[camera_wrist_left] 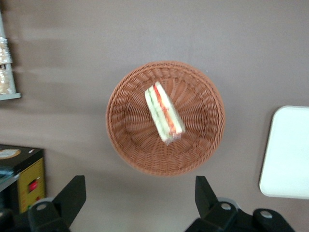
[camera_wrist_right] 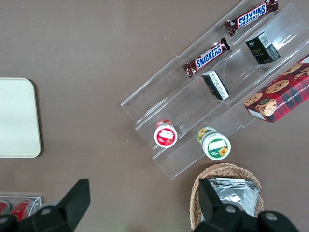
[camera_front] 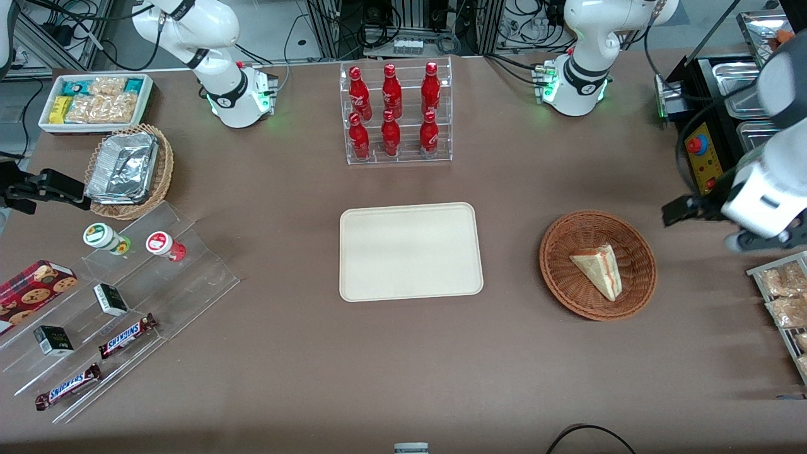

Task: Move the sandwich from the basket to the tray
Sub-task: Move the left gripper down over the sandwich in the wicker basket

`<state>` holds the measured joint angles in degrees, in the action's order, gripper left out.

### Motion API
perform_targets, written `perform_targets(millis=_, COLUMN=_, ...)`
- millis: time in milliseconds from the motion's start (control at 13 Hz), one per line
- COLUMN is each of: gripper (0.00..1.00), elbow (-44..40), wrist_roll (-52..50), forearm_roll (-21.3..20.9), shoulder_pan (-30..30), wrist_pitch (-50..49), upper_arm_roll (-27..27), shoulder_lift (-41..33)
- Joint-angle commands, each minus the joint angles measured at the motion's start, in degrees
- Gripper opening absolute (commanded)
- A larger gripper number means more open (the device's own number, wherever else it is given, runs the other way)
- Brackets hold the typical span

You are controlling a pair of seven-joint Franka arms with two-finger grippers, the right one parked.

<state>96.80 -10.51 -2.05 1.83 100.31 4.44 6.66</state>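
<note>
The sandwich (camera_front: 599, 270), a white bread wedge with red and green filling, lies in the reddish-brown wicker basket (camera_front: 561, 252). The cream tray (camera_front: 410, 252) lies flat on the table, beside the basket toward the parked arm's end, with nothing on it. My left gripper (camera_front: 671, 213) hangs above the table just outside the basket's rim, toward the working arm's end. In the left wrist view the gripper (camera_wrist_left: 139, 195) is open and empty, its black fingers (camera_wrist_left: 72, 193) wide apart, with the basket (camera_wrist_left: 130, 130), the sandwich (camera_wrist_left: 164, 113) and a tray corner (camera_wrist_left: 287, 154) below it.
A clear rack of red bottles (camera_front: 394, 113) stands farther from the front camera than the tray. A wire rack of bagged pastries (camera_front: 782, 296) and a black control box (camera_front: 700, 151) sit near the gripper. A tan basket with foil trays (camera_front: 129, 170) and acrylic snack steps (camera_front: 126, 302) lie toward the parked arm's end.
</note>
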Motion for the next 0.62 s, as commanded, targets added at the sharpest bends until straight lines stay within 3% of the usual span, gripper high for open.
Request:
perform_targets(millis=0, gripper=1.0, elbow=12.06, wrist_roll=-8.61, forearm_roll=0.56, shoulder_pan=-0.25, wrist_pitch=10.57, upper_arm_roll=0.48, shoulder_lift=-4.02)
perform_targets(millis=231, gripper=1.0, elbow=20.86, wrist_roll=-18.64, forearm_roll=0.47, shoulder_pan=-0.25, wrist_pitch=22.0, upper_arm_roll=2.15, shoulder_lift=-3.76)
perform_targets(millis=538, gripper=1.0, elbow=29.67, wrist_roll=-23.67, forearm_roll=0.21, shoulder_pan=-0.25, wrist_pitch=32.3, upper_arm_roll=2.42, shoulder_lift=-2.01)
